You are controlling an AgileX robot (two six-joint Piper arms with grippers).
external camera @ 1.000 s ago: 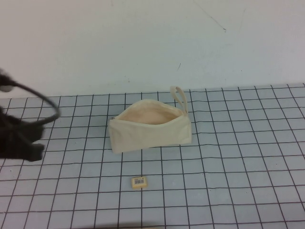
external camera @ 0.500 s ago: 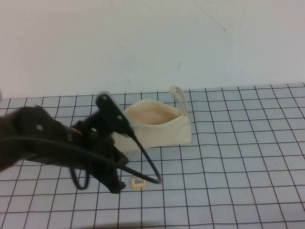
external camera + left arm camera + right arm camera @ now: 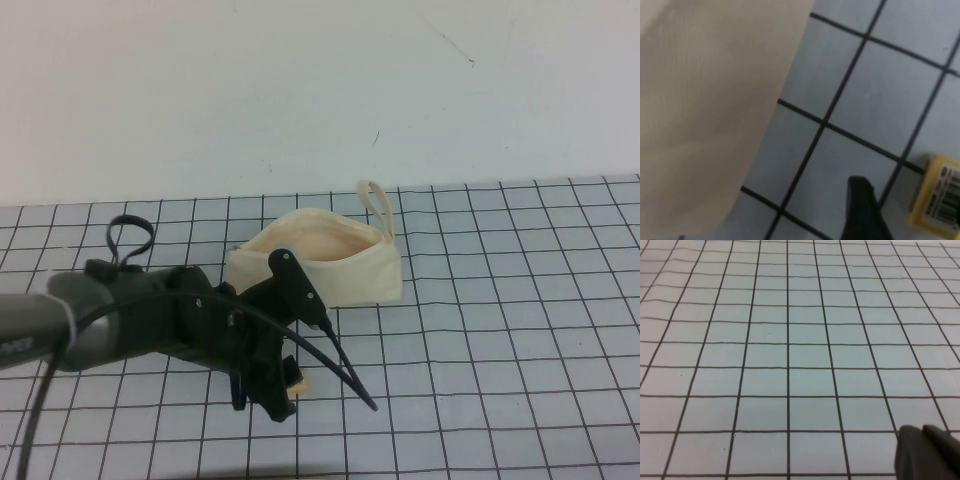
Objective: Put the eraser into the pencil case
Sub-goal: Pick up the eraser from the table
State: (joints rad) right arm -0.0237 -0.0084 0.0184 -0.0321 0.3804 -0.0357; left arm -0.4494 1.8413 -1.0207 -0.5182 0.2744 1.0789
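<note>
The pencil case point(image 3: 318, 262) is a cream-white zip pouch standing open in the middle of the grid mat, with its loop strap point(image 3: 376, 203) at the far right end. The eraser point(image 3: 297, 381), a small pale yellow block, lies in front of it and is mostly hidden by my left arm. My left gripper point(image 3: 272, 396) is low over the mat at the eraser and open. In the left wrist view one dark finger point(image 3: 863, 205) stands just beside the barcode-labelled eraser point(image 3: 939, 201), apart from it, with the pouch wall point(image 3: 705, 110) close by. My right gripper point(image 3: 924, 436) is shut and empty.
The grid-lined mat point(image 3: 500, 330) covers the table up to the pale wall behind. My left arm and its cables point(image 3: 150, 320) stretch in from the left edge. The right wrist view holds only bare mat point(image 3: 790, 355).
My left arm has swung in from the left edge and come down in front of the pouch, now covering most of the eraser. The pouch and the eraser have not moved.
</note>
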